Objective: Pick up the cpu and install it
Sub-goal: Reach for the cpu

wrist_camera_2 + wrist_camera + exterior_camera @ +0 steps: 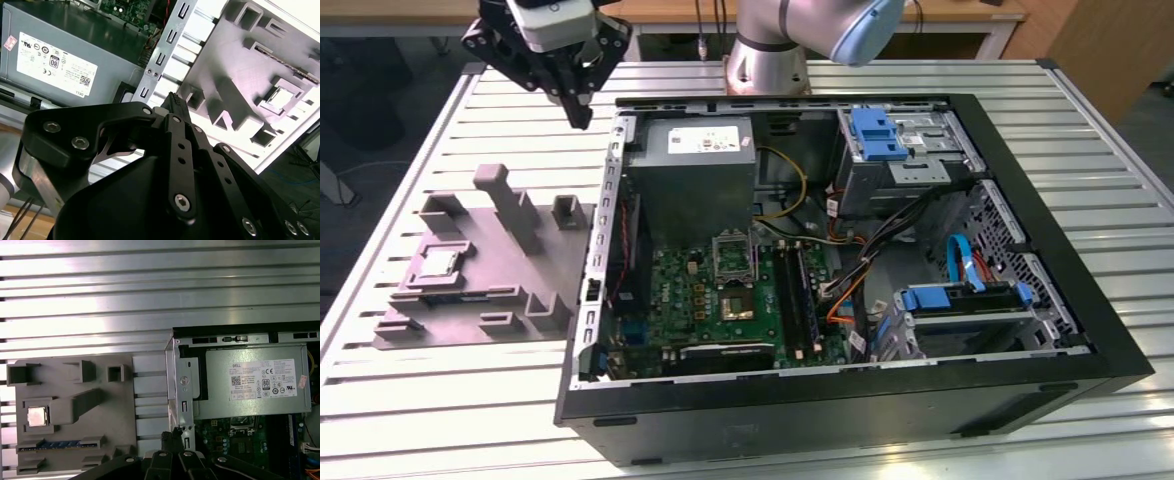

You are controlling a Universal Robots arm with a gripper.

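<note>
Exterior view, my tool: My tool (pixel 579 116) hangs high over the table (pixel 454 420), by the back corner of the open computer case (pixel 854 405). Its two fingers point down and are pressed together. They hold nothing.
Exterior view, the cpu: The cpu (pixel 438 262) lies flat in a square nest in the grey holder (pixel 480 305). The holder sits on the table just beside the case, on the exterior view's left.
Exterior view, which way: The cpu is lower than my tool and further to the exterior view's left, well apart from it. It is square, so it has no long side.
Exterior view, the board: The green board (pixel 700 300) lies inside the case, on the other side of my tool from the cpu.
Second wrist view, my tool: The black fingers meet at one tip (pixel 172 100). The holder (pixel 235 60) lies past the tip, and the cpu (pixel 281 97) shines in its nest.
First wrist view, which way: My tool's tip (pixel 172 436) is close to the case wall. The cpu (pixel 38 416) sits at the far side of the holder (pixel 115 410), with grey blocks between us.
</note>
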